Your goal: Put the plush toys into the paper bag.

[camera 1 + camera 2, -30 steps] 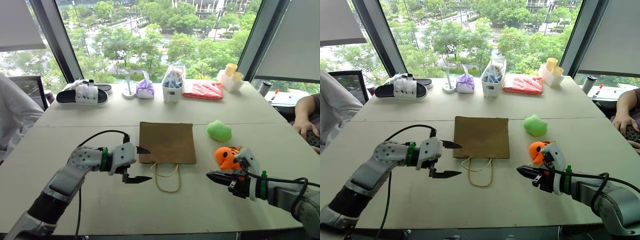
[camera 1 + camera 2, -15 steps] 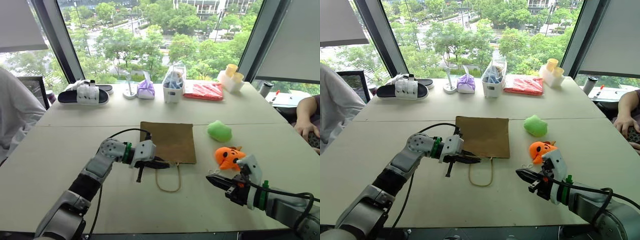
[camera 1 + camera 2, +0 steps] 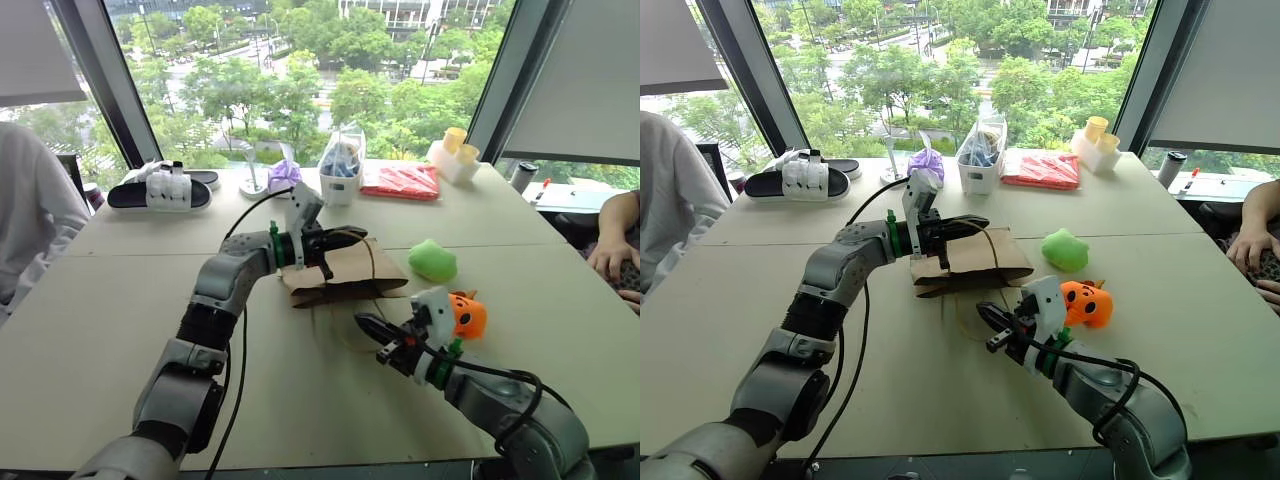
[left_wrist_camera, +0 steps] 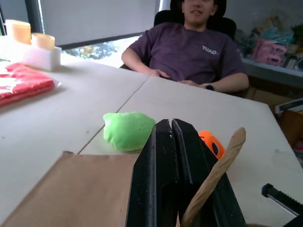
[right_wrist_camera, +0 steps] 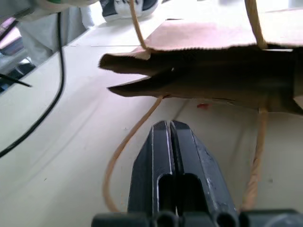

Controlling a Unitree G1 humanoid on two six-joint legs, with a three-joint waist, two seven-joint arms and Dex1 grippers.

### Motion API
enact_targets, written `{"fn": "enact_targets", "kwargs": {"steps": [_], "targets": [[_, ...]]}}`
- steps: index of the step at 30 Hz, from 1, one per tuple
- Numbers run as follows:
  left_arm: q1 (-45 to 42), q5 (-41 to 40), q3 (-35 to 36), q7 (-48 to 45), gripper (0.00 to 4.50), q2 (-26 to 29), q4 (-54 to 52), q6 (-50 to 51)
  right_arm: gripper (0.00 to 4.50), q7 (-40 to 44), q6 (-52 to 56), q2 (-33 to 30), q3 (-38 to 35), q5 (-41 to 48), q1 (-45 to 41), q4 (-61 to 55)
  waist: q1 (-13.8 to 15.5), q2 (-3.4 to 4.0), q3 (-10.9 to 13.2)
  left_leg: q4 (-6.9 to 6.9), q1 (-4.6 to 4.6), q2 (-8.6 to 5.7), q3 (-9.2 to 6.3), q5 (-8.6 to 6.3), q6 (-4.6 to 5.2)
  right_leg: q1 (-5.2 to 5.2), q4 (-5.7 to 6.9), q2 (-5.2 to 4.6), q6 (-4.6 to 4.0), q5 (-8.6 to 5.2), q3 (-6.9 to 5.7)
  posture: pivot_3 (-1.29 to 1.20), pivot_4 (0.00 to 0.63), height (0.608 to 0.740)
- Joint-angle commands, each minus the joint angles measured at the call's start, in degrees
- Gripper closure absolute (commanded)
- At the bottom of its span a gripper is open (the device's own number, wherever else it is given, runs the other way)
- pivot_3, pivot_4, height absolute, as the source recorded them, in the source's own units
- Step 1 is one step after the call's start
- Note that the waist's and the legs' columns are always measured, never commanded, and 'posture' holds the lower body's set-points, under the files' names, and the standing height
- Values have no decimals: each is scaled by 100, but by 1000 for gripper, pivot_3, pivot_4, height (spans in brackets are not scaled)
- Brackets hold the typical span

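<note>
From the head, your left claw (image 3: pixel 345 240) is pinching a string handle, lifting the paper bag (image 3: pixel 345 272) mouth off the worktop (image 3: pixel 120 300); bare worktop lies leftward. The right wrist shows your right claw (image 5: pixel 169 130) pressed together just before that mouth. Orange toy (image 3: pixel 466 315) and green toy (image 3: pixel 434 260) sit right.

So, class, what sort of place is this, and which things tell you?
Probably an upper-floor office or lab: wide pale tables pushed together, tall dark-framed windows looking down on treetops and streets, and a seated person in a black office chair.
</note>
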Motion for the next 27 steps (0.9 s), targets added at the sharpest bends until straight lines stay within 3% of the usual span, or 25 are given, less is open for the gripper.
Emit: {"fn": "enact_targets", "kwargs": {"steps": [1,9,17,27], "targets": [[-48,-215,111,44,4467,-18,-489,253,4500,-67,-399,198,213,-412,-300,255,-2,1,0,0,0,0,0,2,-4,0,1,0,0,0,1,0,150,740],[132,-402,241,310,4467,-156,-762,603,4500,152,-746,324,434,-946,-778,1013,-2,1,-1,-15,2,0,0,15,-26,-5,2,1,-3,2,2,0,150,740],[66,-1024,640,604,4467,-263,-1007,1294,4500,144,-1279,682,652,-1738,-1449,2640,-31,2,-1,-22,5,0,4,24,-40,-14,12,2,-5,3,5,0,150,740],[-176,-1823,1047,1079,4467,-387,-1564,1904,4500,163,-1450,919,915,-2404,-1476,3471,-31,1,-5,-25,4,0,5,36,-62,-17,16,2,-6,3,8,0,150,740]]}}
